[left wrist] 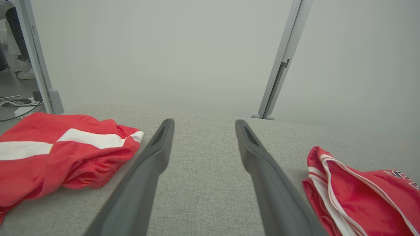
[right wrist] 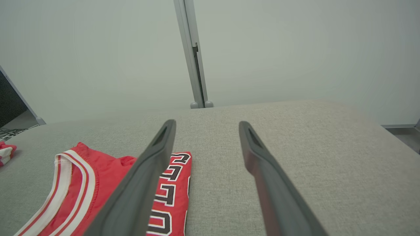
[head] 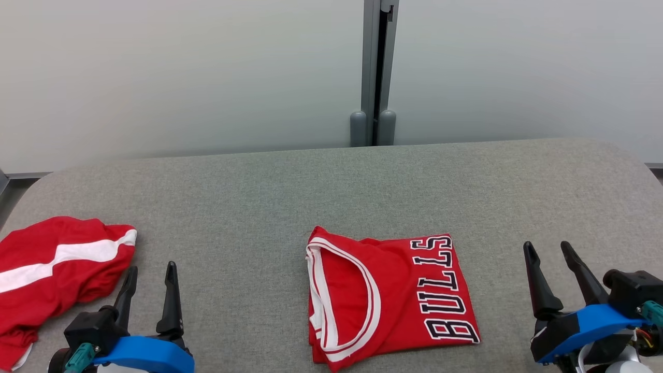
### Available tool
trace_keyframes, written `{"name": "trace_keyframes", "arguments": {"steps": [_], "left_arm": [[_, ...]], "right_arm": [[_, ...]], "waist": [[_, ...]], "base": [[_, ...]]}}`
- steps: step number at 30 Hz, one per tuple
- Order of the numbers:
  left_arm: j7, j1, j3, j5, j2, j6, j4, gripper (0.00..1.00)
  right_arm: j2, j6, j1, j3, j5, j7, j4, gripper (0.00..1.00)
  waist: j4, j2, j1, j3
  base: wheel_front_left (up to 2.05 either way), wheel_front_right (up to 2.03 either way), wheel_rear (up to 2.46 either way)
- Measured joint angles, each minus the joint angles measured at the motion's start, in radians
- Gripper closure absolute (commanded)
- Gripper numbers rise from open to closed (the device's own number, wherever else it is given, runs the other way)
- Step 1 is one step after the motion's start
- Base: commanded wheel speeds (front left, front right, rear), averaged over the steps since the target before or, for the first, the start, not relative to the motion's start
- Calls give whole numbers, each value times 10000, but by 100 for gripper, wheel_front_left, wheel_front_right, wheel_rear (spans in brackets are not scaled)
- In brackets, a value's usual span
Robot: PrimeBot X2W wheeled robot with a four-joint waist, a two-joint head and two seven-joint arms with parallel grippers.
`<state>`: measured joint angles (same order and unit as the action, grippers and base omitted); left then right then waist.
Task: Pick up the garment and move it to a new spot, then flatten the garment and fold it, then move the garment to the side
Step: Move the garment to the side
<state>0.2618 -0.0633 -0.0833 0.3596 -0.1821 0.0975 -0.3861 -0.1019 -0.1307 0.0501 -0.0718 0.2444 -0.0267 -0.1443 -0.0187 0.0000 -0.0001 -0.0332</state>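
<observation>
A red garment with white trim and "BULLS" lettering lies folded in a neat rectangle at the near middle of the grey table. It also appears in the left wrist view and the right wrist view. A second red garment with a white stripe lies crumpled at the near left. My left gripper stands open just right of the crumpled one, touching nothing. Open as well, my right gripper hovers to the right of the folded garment.
A pale wall with a grey vertical post stands behind the table's far edge. The table has rounded corners. Cables lie on the floor past its left end, where a person's shoes show.
</observation>
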Motion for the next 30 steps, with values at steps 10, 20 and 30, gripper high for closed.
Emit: {"name": "trace_keyframes", "arguments": {"steps": [10, 20, 30], "left_arm": [[0, -46, 8, -19, -54, 2, 21, 0], [0, -79, -10, 0, -104, -2, 15, 0], [-4, -354, -165, 12, -142, -12, 136, 0]], "right_arm": [[98, 0, -108, 31, -48, 102, -56, 0], [75, 0, 249, 558, 270, 2008, -704, 0], [437, 0, 1834, 165, 17, 5062, -1762, 0]], "waist": [[-5, 0, 0, 1], [33, 0, 0, 107], [200, 0, 3, 603]], "base": [[0, 0, 0], [0, 0, 0], [0, 0, 0]]}}
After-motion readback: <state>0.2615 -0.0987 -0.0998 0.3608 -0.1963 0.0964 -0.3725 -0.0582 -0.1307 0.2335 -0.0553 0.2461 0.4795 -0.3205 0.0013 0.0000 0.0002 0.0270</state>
